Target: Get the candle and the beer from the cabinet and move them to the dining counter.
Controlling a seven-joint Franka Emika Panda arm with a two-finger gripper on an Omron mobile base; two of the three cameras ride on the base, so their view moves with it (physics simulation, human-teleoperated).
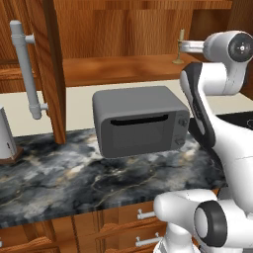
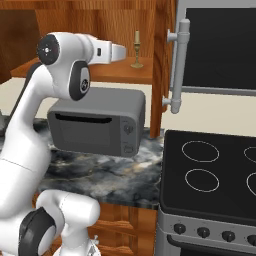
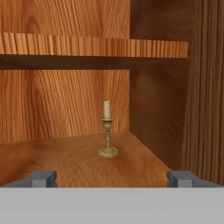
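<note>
The candle, cream in a small brass holder, stands upright on the lower shelf of the open wooden cabinet, near the back right corner. It also appears as the candle and the candle. My gripper is open and level with the shelf, a short way in front of the candle, with nothing between its fingertips. Seen from the right base, my gripper reaches toward the candle from the left. The beer and the dining counter are out of view.
The cabinet door with its grey bar handle hangs open at left; the other door stands at right. A grey microwave sits on the marbled counter under the shelf. A black stove lies to the right.
</note>
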